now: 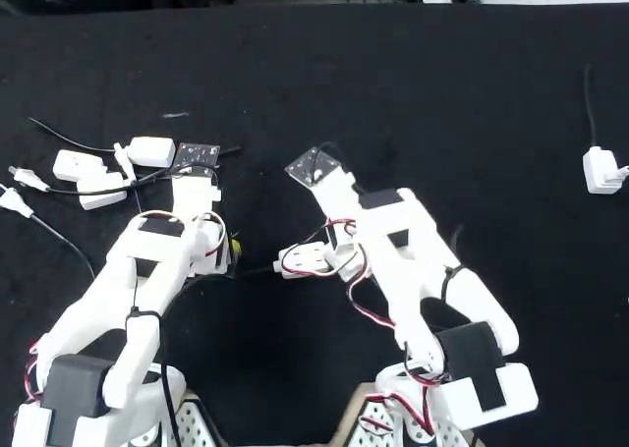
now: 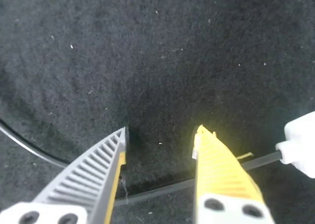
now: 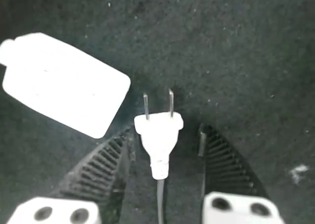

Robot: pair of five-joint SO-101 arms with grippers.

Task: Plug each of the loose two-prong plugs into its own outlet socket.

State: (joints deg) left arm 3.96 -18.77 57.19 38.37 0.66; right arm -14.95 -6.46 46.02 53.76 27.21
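Observation:
A white two-prong plug [image 3: 158, 130] lies on the black table, prongs pointing away from the wrist. My right gripper [image 3: 165, 134] is open, one finger on either side of the plug without touching it. A white outlet socket block [image 3: 64, 83] lies just beyond the plug, off to one side. My left gripper [image 2: 161, 135] is open over bare cloth, with a black cable [image 2: 162, 188] crossing beneath its fingers and a white block [image 2: 301, 143] at the cable's end. In the high view the grippers are well apart mid-table, left [image 1: 229, 253] and right [image 1: 300, 261].
Several white outlet blocks [image 1: 151, 151] and loose plugs [image 1: 27, 180] with black cables lie at the far left. Another white outlet block [image 1: 600, 169] sits at the right edge with a cable. The table [image 1: 442, 93] is covered in black cloth.

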